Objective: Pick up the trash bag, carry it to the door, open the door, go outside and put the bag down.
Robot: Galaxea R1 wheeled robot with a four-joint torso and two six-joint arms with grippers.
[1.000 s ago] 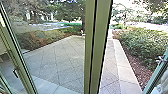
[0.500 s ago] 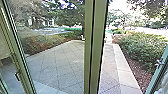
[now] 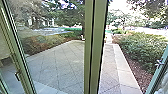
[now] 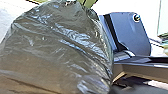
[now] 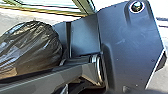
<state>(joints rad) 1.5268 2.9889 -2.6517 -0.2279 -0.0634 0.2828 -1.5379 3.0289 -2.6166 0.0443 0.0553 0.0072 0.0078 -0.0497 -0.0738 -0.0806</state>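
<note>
Looking out, in the head view, past a tall green metal upright onto a yard of pale grey diagonal paving, bordered on the right by light stone slabs, brown mulch and leafy green bushes. Toward the right edge, a slanting green door frame with a small metal handle; between frame and upright, an open gap. In both wrist views, a bulging, shiny, dark plastic trash bag, near the robot's broad dark plate. Impossible to tell whether clenched or released, left gripper or right gripper, or whether grasping the bag.
</note>
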